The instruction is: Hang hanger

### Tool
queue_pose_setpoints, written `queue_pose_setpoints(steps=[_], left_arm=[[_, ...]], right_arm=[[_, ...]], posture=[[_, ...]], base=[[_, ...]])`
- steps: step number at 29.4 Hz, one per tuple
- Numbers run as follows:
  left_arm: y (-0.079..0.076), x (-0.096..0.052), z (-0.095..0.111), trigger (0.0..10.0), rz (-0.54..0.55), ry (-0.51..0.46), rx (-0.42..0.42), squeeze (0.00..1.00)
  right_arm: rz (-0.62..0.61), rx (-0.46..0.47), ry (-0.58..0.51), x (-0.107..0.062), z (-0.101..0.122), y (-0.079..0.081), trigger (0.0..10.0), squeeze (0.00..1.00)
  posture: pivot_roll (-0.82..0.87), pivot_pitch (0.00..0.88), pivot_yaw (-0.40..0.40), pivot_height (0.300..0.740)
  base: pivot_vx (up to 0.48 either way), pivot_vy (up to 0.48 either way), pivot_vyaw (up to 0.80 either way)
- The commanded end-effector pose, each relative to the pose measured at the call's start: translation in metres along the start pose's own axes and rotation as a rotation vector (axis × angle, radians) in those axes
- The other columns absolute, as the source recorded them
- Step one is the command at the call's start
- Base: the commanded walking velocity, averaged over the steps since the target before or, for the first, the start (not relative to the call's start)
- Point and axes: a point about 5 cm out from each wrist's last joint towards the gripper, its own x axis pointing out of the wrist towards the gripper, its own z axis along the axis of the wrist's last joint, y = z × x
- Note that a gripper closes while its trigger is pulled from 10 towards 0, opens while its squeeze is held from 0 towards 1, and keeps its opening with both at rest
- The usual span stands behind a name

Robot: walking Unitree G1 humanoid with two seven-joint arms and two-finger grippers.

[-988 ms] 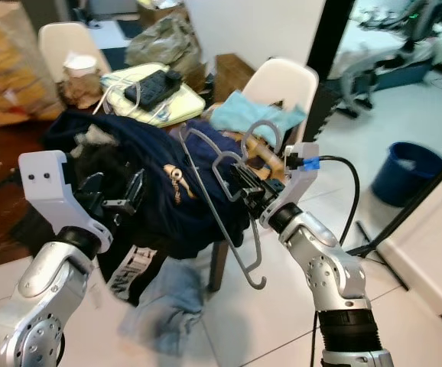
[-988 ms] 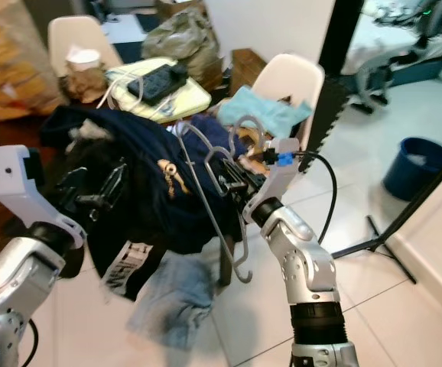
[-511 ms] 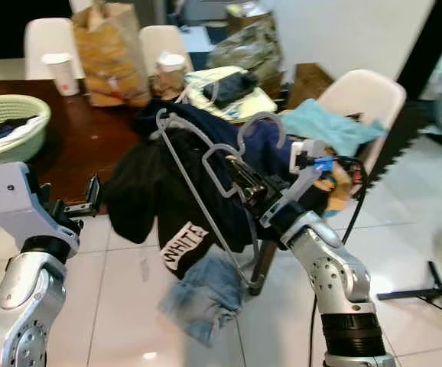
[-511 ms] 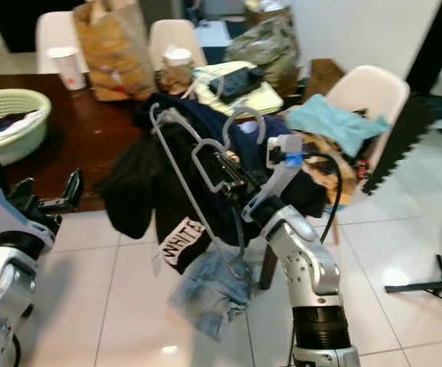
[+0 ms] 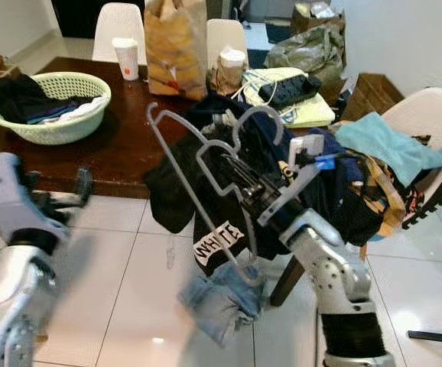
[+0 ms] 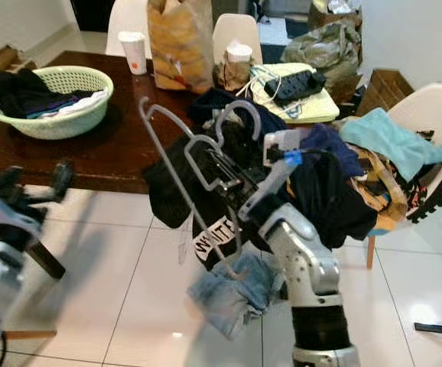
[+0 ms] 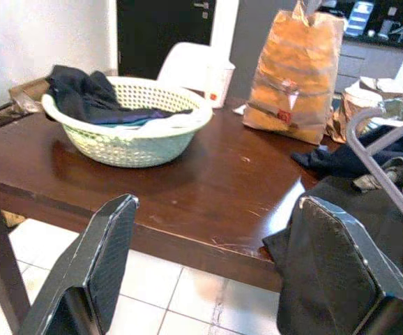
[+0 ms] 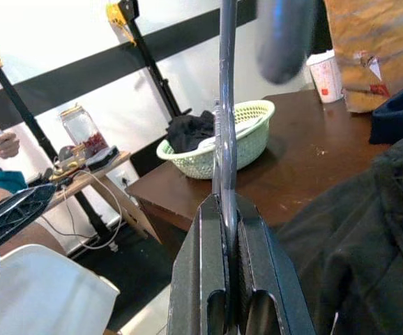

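A grey wire hanger (image 5: 175, 157) is held up before me, tilted, its hook (image 5: 258, 113) pointing up toward the table. My right gripper (image 5: 242, 173) is shut on one of its inner bars; in the right wrist view the hanger bar (image 8: 226, 105) runs straight out from between the closed fingers (image 8: 254, 244). My left gripper (image 5: 56, 191) is low on the left, blurred, near the table's front edge. In the left wrist view its two fingers (image 7: 104, 258) stand wide apart with nothing between them.
A dark wooden table (image 5: 121, 149) carries a pale green laundry basket (image 5: 49, 115), a paper bag (image 5: 175, 46) and a cup (image 5: 127, 57). Dark clothes (image 5: 336, 191) are heaped over the table's right end. Jeans (image 5: 221, 294) lie on the tiled floor. A person's hand (image 8: 3, 143) is visible.
The camera has swung left, bringing the table and basket into view. The right gripper still holds the hanger. The left arm has moved out to the left.
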Motion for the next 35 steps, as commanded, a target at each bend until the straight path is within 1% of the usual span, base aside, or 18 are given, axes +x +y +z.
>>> queue_pose_setpoints(steps=[1, 7, 13, 15, 18, 29, 31, 32, 35], left_arm=[[0.003, -0.001, 0.0, 10.0, 0.008, -0.002, 0.019, 0.0], [-0.001, -0.003, -0.002, 10.0, 0.006, 0.0, 0.006, 0.0], [-0.009, -0.003, -0.004, 10.0, -0.017, 0.001, -0.005, 0.0], [-0.012, -0.003, -0.005, 10.0, -0.029, 0.002, -0.009, 0.0], [-0.013, -0.003, -0.005, 10.0, -0.034, 0.003, -0.01, 0.0], [-0.015, -0.003, -0.005, 10.0, -0.037, 0.002, -0.009, 0.0], [-0.015, -0.002, -0.005, 10.0, -0.038, 0.001, -0.009, 0.0], [-0.016, -0.001, -0.003, 10.0, -0.054, -0.006, -0.009, 0.0], [-0.018, 0.0, 0.0, 10.0, -0.072, -0.015, -0.005, 0.0]], right_arm=[[-0.023, 0.003, -0.02, 0.0, 0.002, -0.003, 10.0, 0.0], [-0.034, 0.009, -0.014, 0.0, 0.001, -0.004, 10.0, 0.0], [-0.015, 0.009, -0.004, -0.002, 0.0, -0.002, 10.0, 0.0], [0.02, 0.006, -0.001, -0.003, 0.0, 0.002, 10.0, 0.0], [0.039, 0.005, -0.003, -0.003, 0.0, 0.004, 10.0, 0.0], [0.069, 0.011, -0.006, -0.003, 0.001, 0.008, 10.0, 0.0], [0.065, 0.01, -0.008, -0.003, 0.001, 0.008, 10.0, 0.0], [0.012, 0.013, -0.01, -0.002, 0.0, 0.003, 10.0, 0.0], [-0.019, 0.022, -0.008, -0.001, 0.0, 0.0, 10.0, 0.0]], posture=[[0.0, 0.069, -0.058, 0.74], [0.0, 0.069, -0.057, 0.74], [-0.01, 0.07, -0.053, 0.74], [-0.01, 0.071, -0.053, 0.74], [-0.01, 0.072, -0.053, 0.74], [0.0, 0.075, -0.053, 0.74], [0.0, 0.075, -0.054, 0.74], [0.0, 0.077, -0.053, 0.74], [0.0, 0.076, -0.054, 0.74]], base=[[0.285, 0.0, 0.0], [0.346, 0.0, 0.0], [0.451, 0.0, 0.0], [0.45, 0.0, 0.79], [0.45, 0.0, 0.79], [0.437, 0.0, 0.79], [0.439, 0.0, 0.79], [0.431, 0.0, 0.0], [0.431, 0.0, 0.0]])
